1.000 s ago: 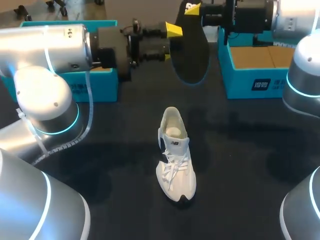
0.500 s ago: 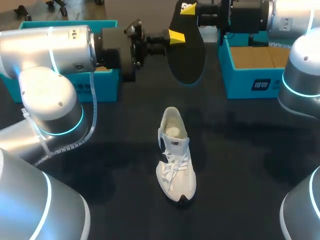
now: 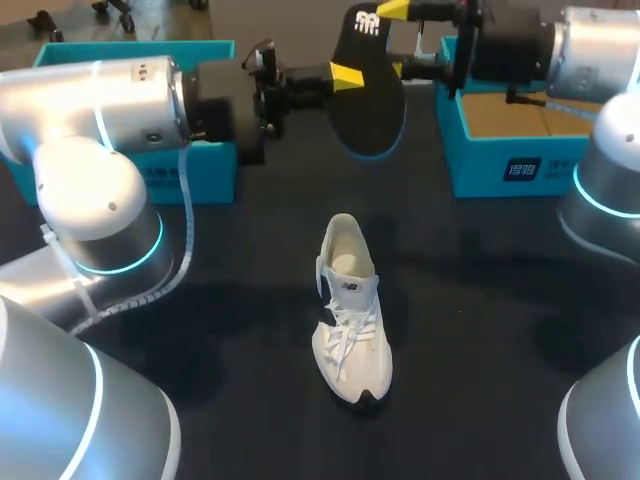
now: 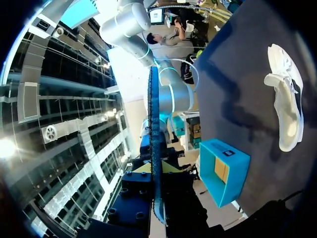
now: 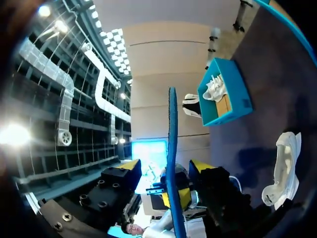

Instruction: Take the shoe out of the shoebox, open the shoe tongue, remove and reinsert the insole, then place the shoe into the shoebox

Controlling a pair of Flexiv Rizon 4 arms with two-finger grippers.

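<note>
The black insole [image 3: 368, 95] hangs in the air above the far middle of the table. My left gripper [image 3: 345, 74] is shut on its near-left edge; in the left wrist view the insole [image 4: 155, 144] shows edge-on, pinched between the yellow tips of the gripper [image 4: 154, 168]. My right gripper [image 3: 397, 40] stands open around the insole's heel end. In the right wrist view its gripper [image 5: 166, 167] has both fingers apart from the insole's edge [image 5: 172, 148]. The white shoe [image 3: 350, 310] lies on the table's middle, toe toward the near edge.
A teal shoebox [image 3: 500, 150] stands open at the back right under my right arm, and another teal box [image 3: 150, 170] sits at the back left behind my left arm. The right wrist view shows a teal box [image 5: 233, 106] with a white shoe inside.
My left gripper closed on the insole's edge. Then my right gripper opened and let go of the heel end. The insole shifted slightly toward the far side.
</note>
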